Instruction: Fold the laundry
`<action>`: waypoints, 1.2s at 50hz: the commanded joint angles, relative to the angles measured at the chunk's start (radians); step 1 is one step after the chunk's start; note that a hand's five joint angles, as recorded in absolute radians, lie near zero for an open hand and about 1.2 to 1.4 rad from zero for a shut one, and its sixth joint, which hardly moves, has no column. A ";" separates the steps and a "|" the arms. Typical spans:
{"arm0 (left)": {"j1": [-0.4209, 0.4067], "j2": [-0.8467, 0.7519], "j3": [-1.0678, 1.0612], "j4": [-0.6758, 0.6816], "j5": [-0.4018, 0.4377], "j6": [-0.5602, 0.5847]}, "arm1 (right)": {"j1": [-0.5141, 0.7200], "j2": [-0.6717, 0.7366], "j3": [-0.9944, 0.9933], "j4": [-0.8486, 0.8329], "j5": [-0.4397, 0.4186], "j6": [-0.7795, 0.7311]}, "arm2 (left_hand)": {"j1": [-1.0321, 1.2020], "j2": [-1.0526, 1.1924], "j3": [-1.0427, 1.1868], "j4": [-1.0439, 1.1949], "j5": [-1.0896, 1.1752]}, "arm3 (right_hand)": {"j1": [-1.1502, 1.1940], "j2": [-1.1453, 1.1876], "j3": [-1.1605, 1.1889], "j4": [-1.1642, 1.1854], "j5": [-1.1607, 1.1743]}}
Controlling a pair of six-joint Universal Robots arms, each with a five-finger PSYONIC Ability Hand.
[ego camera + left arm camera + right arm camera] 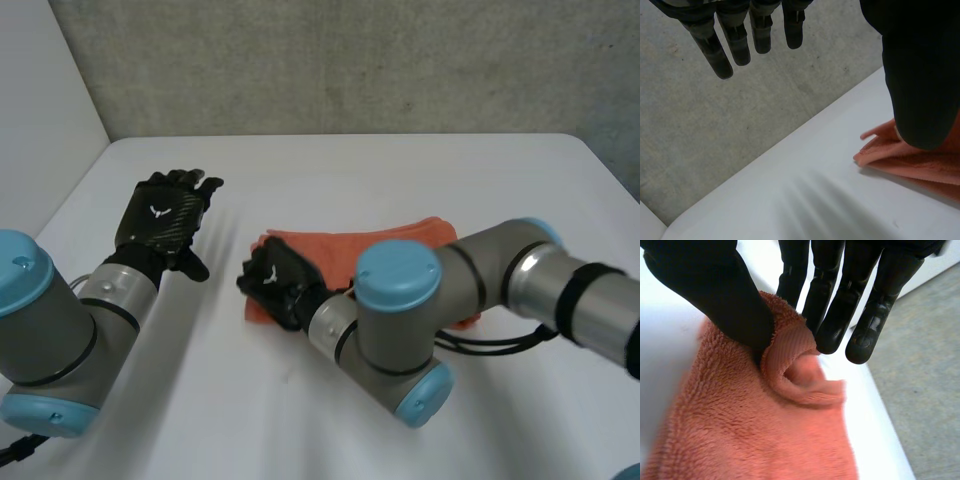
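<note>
The right robot hand [275,282] pinches the edge of the orange towel [350,241] on the white tabletop [400,170]. The left robot hand [165,215] is apart, fingers straight.

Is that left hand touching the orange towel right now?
No: in the head view the left hand is open over the bare table, well apart from the orange towel.

A white table [400,170] takes up most of the head view, its far edge crossing the upper part of the frame and rounding off at the upper right. One thing lies on it: a folded orange towel [340,243], just right of centre, long side running across the frame.
</note>
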 commanded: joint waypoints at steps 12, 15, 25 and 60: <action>-0.012 0.009 -0.013 0.000 0.001 0.000 | -0.217 -0.349 0.225 0.041 0.206 0.378 | -0.019 -0.021 -0.035 -0.024 -0.041 | -0.767 -0.975 -0.975 -0.996 -0.970; -0.014 0.011 -0.013 0.000 0.001 0.000 | -0.278 -0.385 0.305 0.068 0.203 0.452 | -0.019 -0.021 -0.035 -0.024 -0.041 | -0.767 -0.975 -0.975 -0.996 -0.970; -0.031 0.011 -0.013 0.000 0.001 0.000 | -0.551 -0.420 0.621 -0.005 0.054 0.494 | -0.019 -0.021 -0.035 -0.024 -0.041 | -0.502 -0.710 -0.710 -0.731 -0.705; -0.034 0.077 -0.013 -0.002 -0.006 -0.005 | -0.056 -0.119 0.075 0.076 0.007 0.494 | -0.019 -0.021 -0.035 -0.024 -0.041 | 0.454 0.247 0.247 0.225 0.252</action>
